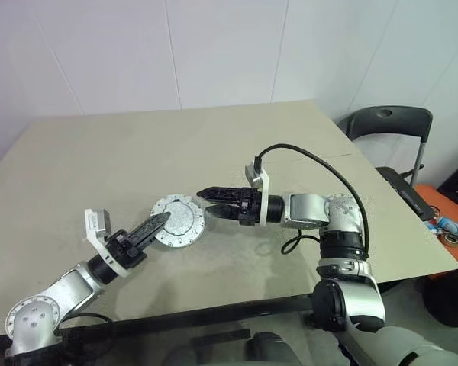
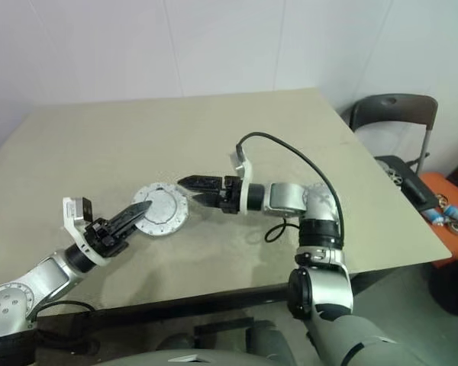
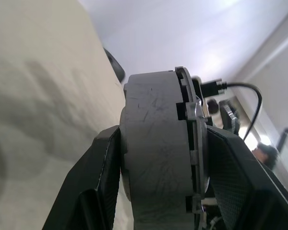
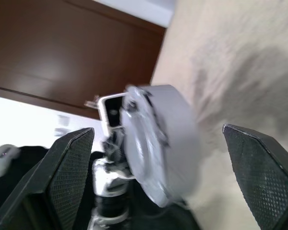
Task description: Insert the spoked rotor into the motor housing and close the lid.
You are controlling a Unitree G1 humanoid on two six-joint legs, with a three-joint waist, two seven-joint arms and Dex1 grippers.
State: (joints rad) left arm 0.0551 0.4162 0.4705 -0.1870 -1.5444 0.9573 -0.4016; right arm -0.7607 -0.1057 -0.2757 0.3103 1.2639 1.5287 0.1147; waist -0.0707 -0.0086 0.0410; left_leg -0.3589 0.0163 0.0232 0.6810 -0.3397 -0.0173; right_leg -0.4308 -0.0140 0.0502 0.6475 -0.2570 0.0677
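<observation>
- While the left gripper clamps its black fingers across the grey round motor housing, the assembly hangs above the beige surface.
- Notched grey lid sits closed on it.
- Right gripper stands wide open just beside, apparently releasing.

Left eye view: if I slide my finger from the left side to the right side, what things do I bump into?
Left gripper → round grey motor assembly with the lid facing up, held at its edge → right gripper, fingers apart → black cable → black chair.
</observation>
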